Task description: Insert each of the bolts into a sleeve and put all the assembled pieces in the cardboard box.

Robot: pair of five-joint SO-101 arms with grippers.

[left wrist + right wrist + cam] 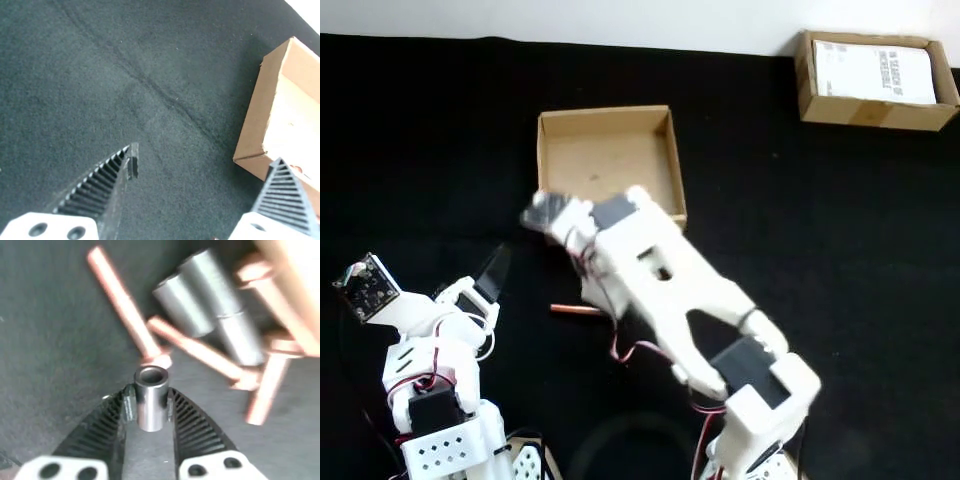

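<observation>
- Sleeve (151, 397), grey metal, is clamped between the right gripper's (150, 402) ribbed fingers just beside the loose pile on the black cloth (100, 75).
- It looks rigid, smooth and likely slippery. It is best held across its round wall at mid-length, leaving both ends free.
- Its long axis stands on end between the fingers, with the open bore turned towards the wrist camera.
- Copper-coloured bolts (195, 352) lie flat at mixed angles beside the spare sleeves (185, 307). The nearest head almost touches the held sleeve.
- Left gripper (205, 156) hangs with jaws wide apart and empty, near the cardboard box (255, 115).
</observation>
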